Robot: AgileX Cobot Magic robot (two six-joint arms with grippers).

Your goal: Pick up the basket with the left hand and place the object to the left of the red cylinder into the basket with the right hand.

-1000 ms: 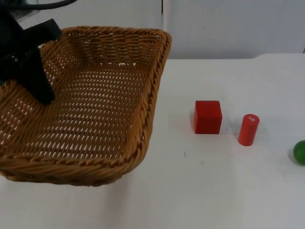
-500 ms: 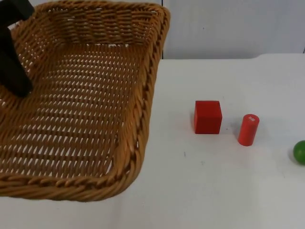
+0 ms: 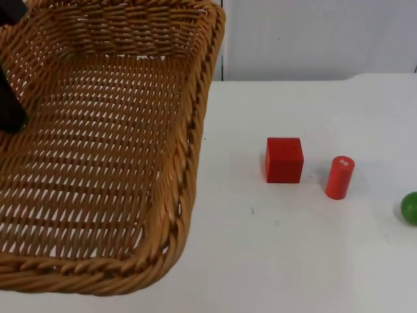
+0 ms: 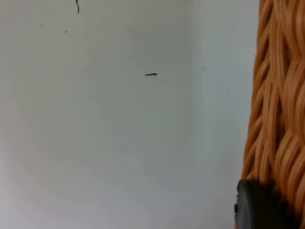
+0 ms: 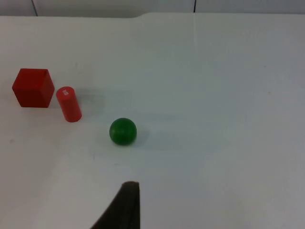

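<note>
A woven wicker basket (image 3: 111,150) hangs in the air over the left half of the table, tilted a little. My left gripper (image 3: 9,107) is shut on its left rim; in the left wrist view the rim (image 4: 281,105) runs beside a black fingertip (image 4: 257,207). A red cube (image 3: 284,160) rests on the table just left of the upright red cylinder (image 3: 339,177). In the right wrist view the cube (image 5: 33,88) and cylinder (image 5: 69,104) lie far off, and my right gripper (image 5: 125,210) waits above the table, nearest the green ball.
A green ball (image 3: 410,207) sits at the top view's right edge, right of the cylinder, also seen as the ball (image 5: 123,131) on the white table top (image 3: 293,261). The grey partition wall (image 3: 313,39) closes the back.
The basket has risen with my left gripper and drifted left, looming larger. The cube, cylinder and ball have stayed put.
</note>
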